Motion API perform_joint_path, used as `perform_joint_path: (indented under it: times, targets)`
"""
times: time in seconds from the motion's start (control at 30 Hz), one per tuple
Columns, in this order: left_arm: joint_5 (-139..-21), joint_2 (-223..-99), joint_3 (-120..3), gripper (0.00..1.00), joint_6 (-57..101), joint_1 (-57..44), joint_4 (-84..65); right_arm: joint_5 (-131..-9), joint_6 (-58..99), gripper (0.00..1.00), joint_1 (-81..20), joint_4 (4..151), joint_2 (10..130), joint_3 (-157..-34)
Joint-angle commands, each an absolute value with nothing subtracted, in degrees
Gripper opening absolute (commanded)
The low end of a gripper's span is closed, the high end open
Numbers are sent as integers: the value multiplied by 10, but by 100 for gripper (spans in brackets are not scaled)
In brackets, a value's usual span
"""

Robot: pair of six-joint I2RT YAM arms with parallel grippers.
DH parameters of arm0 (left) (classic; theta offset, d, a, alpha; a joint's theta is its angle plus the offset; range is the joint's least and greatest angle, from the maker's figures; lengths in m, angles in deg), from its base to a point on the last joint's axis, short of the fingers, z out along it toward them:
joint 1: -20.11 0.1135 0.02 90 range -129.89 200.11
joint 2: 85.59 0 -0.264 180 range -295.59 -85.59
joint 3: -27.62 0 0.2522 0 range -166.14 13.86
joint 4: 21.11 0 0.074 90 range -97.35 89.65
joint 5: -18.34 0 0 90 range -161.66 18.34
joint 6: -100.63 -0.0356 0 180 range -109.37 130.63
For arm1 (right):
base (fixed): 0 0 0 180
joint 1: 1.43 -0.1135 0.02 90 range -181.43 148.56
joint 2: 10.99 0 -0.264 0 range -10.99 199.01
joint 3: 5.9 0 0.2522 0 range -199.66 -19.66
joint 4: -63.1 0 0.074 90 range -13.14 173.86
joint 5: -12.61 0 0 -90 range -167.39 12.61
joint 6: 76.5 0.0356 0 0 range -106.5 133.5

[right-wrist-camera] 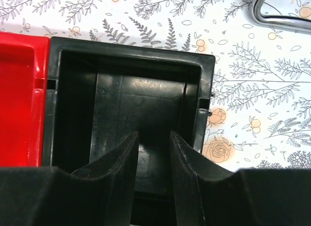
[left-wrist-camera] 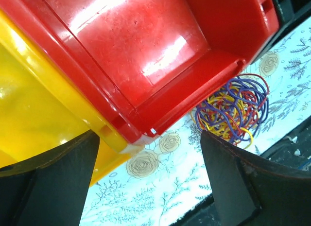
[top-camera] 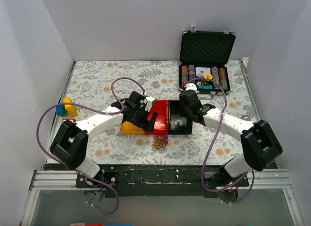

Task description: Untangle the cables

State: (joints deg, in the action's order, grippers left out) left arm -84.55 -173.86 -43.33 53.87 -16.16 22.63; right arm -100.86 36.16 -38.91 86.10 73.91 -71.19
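The cables are a small tangle (top-camera: pixel 161 141) of thin yellow, red and purple wires lying on the floral table cloth just in front of the red bin (top-camera: pixel 158 116). In the left wrist view the tangle (left-wrist-camera: pixel 235 109) lies by the red bin's corner (left-wrist-camera: pixel 146 65). My left gripper (top-camera: pixel 148 120) hovers over the yellow bin (top-camera: pixel 130 127) and the red bin; it is wide open and empty (left-wrist-camera: pixel 146 180), and the tangle is beyond its right finger (left-wrist-camera: pixel 233 182). My right gripper (top-camera: pixel 186 115) hangs over the black bin (right-wrist-camera: pixel 121 95), slightly open and empty (right-wrist-camera: pixel 153 143).
The three bins stand side by side at mid-table. An open poker chip case (top-camera: pixel 206 56) stands at the back right, its handle (right-wrist-camera: pixel 282 12) showing in the right wrist view. Coloured toy blocks (top-camera: pixel 67 108) lie at the left edge. White walls close in the table.
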Motion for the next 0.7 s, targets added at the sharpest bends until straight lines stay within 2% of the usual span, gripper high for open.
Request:
perform_joint_path:
  times: [0.0, 0.1, 0.2, 0.27, 0.5, 0.67]
  targets:
    - [-863, -1701, -470, 88, 534, -164, 265, -990, 356, 41, -390, 865, 739, -744]
    - [-851, -1693, -509, 98, 539, -164, 290, -978, 364, 52, -395, 875, 721, -747]
    - [-837, -1676, -551, 98, 542, -164, 310, -985, 364, 65, -425, 871, 682, -742]
    - [-825, -1665, -577, 98, 546, -163, 323, -993, 364, 70, -450, 871, 653, -740]
    - [-760, -1654, -616, 98, 549, -162, 362, -987, 415, 72, -570, 859, 579, -680]
    - [-739, -1630, -584, 98, 542, -153, 351, -994, 466, 71, -639, 855, 605, -637]
